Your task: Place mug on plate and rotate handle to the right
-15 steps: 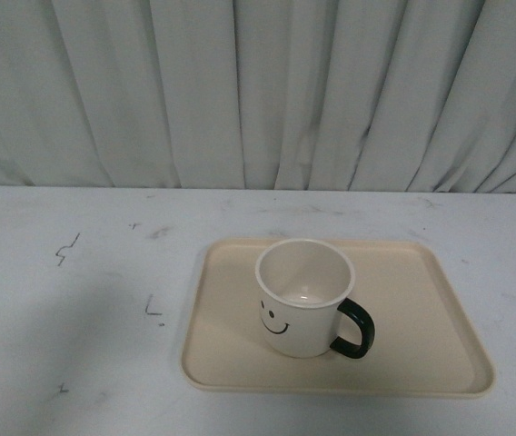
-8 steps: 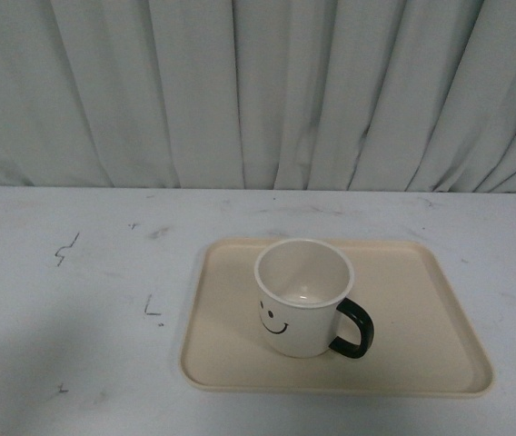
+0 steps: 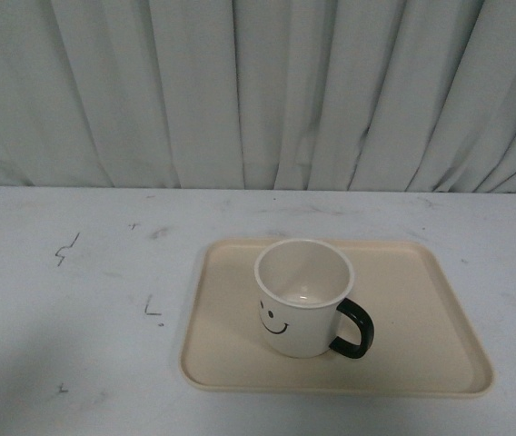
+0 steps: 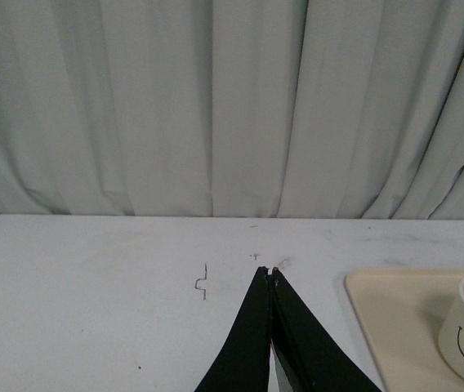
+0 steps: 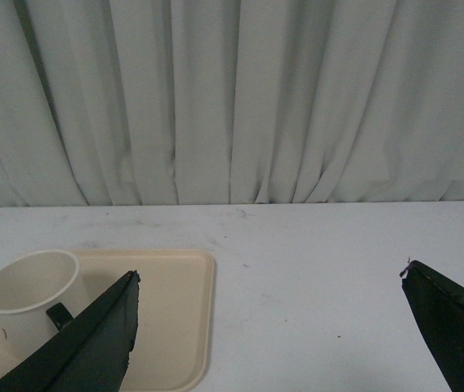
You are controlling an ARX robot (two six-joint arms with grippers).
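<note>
Mug (image 3: 303, 298) upright on plate (image 3: 421, 309), handle (image 3: 367, 327) pointing right. My left gripper (image 4: 269, 271) fingers pressed together, empty; right gripper (image 5: 269, 273) spread wide, empty.

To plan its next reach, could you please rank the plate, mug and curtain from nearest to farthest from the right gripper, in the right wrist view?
1. The plate, its edge nearest the right gripper.
2. The mug, standing on the plate beyond that edge.
3. The curtain, at the very back.

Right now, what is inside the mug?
Nothing visible: the mug looks empty, showing a bare cream floor and far wall. Its near inner wall is hidden behind its own front side.
</note>
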